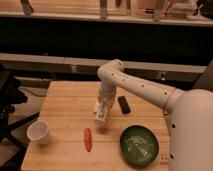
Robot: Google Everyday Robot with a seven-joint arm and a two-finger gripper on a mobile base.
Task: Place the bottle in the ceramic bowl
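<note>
My gripper (103, 111) hangs from the white arm over the middle of the wooden table (65, 107). It is shut on the bottle (101, 116), a small cream-white bottle with tan marks, held a little above the tabletop with its shadow below. The ceramic bowl (139, 145), wide, shallow and dark green with pale flecks inside, sits at the front right of the table, to the right of and nearer than the gripper. Nothing lies in the bowl.
An orange carrot-like stick (88, 139) lies in front of the gripper. A white cup (39, 132) stands at the front left. A small black block (123, 104) lies just right of the gripper. A dark counter runs behind the table.
</note>
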